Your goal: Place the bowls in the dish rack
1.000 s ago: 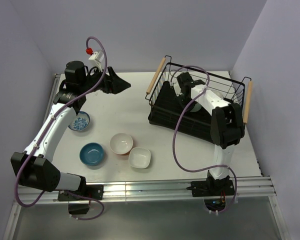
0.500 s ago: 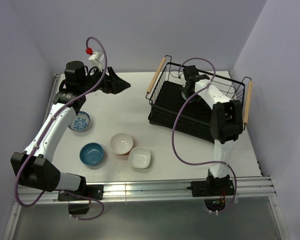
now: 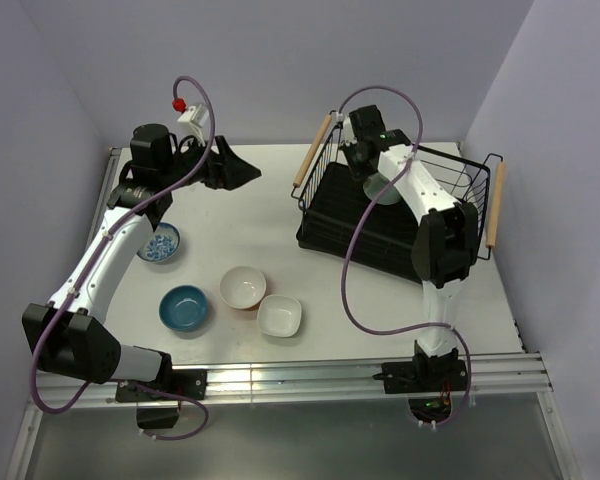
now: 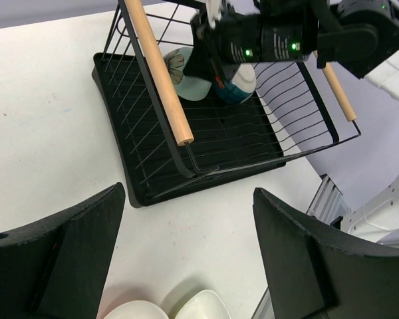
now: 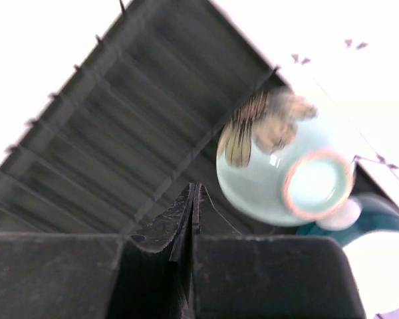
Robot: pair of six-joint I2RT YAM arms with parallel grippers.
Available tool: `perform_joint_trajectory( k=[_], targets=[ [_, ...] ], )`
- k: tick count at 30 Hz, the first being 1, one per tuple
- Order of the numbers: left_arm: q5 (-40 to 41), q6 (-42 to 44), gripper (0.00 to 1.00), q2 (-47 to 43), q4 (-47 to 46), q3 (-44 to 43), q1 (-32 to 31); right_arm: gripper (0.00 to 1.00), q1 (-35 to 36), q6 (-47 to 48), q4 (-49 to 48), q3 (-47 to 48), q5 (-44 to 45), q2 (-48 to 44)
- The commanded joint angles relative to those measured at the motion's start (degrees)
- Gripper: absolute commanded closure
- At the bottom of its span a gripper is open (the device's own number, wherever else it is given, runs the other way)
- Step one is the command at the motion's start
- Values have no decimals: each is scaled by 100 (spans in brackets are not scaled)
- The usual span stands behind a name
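The right claw [image 5: 195, 189] is shut tight, with nothing held. Just past its tips, the mint bowl [image 5: 279, 173] is tipped on its side in the dish rack [image 5: 113, 113], close to the edge. The left claw [image 4: 189, 193] is spread wide above open table [image 4: 46, 133].

Black coated wire on the rack [image 4: 246, 136], smooth with a faint sheen, and there's a pale bare-wood handle [image 4: 161, 70]. The mint bowl [image 5: 256, 179] is glossy glazed ceramic, its foot ring duller and unglazed. White table [image 4: 46, 146] looks matt, and the left gripper [image 4: 187, 193] shows grainy, matt black fingers [image 4: 299, 252].
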State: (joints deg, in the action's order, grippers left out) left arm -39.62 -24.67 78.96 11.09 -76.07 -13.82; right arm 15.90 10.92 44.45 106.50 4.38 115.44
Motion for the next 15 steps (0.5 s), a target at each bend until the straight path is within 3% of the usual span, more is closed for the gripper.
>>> perform_joint_trajectory(
  k=[1,8,15],
  targets=[
    [59,93,16,-188,-134,14,29,100,1,-327,-76,669,396,400],
    [138,155,16,-249,-107,110,73,100,1,-327,-199,1031,880,989],
    [165,173,16,-276,-72,189,187,100,-34,-204,-305,601,1381,999]
  ],
)
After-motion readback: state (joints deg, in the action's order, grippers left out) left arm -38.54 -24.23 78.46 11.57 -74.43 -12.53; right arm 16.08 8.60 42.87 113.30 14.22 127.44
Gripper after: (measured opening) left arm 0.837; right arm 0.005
